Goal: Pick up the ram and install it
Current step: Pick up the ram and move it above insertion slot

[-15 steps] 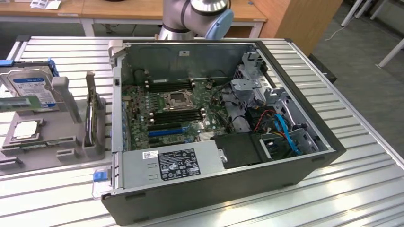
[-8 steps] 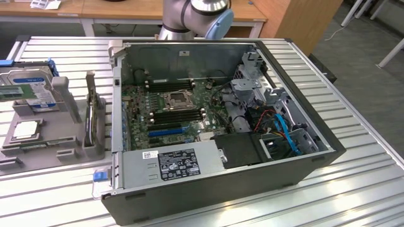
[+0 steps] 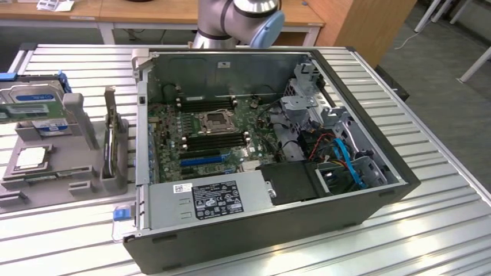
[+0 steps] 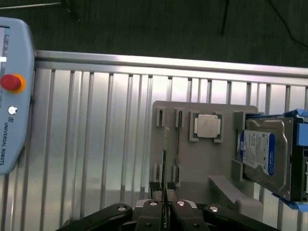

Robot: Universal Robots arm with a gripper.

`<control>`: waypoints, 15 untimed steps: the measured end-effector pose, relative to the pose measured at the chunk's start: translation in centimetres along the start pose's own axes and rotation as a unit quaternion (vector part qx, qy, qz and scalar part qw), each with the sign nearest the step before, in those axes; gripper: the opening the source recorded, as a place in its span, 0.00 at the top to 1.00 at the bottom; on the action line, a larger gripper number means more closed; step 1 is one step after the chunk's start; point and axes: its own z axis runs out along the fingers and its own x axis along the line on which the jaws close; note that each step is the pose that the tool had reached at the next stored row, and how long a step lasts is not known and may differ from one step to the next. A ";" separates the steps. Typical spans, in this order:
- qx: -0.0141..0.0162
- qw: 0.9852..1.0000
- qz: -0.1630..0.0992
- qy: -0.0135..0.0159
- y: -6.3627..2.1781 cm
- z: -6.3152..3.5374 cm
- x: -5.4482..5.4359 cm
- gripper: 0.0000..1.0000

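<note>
My gripper [image 4: 166,216] is high above the grey holder [image 4: 202,159] that lies on the slatted table. Its two dark fingers [image 4: 153,214] stand close together, shut on the ram [image 4: 165,168]. The ram shows edge-on as a thin line running out from between the fingertips. A second thin stick [image 4: 178,144] stands on edge in a slot of the holder, and it also rises from the holder in the exterior view [image 3: 117,146]. The open computer case [image 3: 268,230] lies on the table, with black memory slots [image 3: 206,103] on its green motherboard [image 3: 172,123].
The holder also carries a silver processor [image 4: 208,126] and a blue-labelled hard drive [image 4: 262,156]. A teach pendant [image 4: 12,96] with a red button lies at the table's edge. Inside the case are a power supply [image 3: 211,198], blue cables [image 3: 349,164] and drive cages.
</note>
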 end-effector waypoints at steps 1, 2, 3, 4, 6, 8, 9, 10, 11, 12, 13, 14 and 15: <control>0.000 1.000 0.000 0.000 -0.45 -0.01 0.0 0.87; 0.000 1.000 0.000 0.000 -0.93 -0.01 0.0 0.87; 0.000 1.000 0.000 0.000 -1.33 -0.02 -0.1 0.87; 0.000 1.000 0.000 0.000 -1.63 -0.03 -0.2 0.87; 0.000 1.000 0.000 0.000 -1.96 -0.03 -0.9 0.87; 0.000 1.000 0.000 0.000 -2.17 -0.02 -1.7 0.87; 0.000 1.000 0.000 0.000 -2.29 -0.03 -2.1 0.87; 0.000 1.000 0.000 0.000 -2.41 -0.03 -2.4 0.87; 0.000 1.000 0.000 0.000 -2.62 -0.03 -2.7 0.87; 0.000 1.000 0.000 0.000 -2.97 -0.04 -2.8 0.87; 0.000 1.000 0.000 0.000 -3.38 -0.06 -2.8 0.87; 0.000 1.000 0.000 0.000 -3.82 -0.07 -2.9 0.87; 0.000 1.000 0.000 0.000 -4.30 -0.07 -2.9 0.87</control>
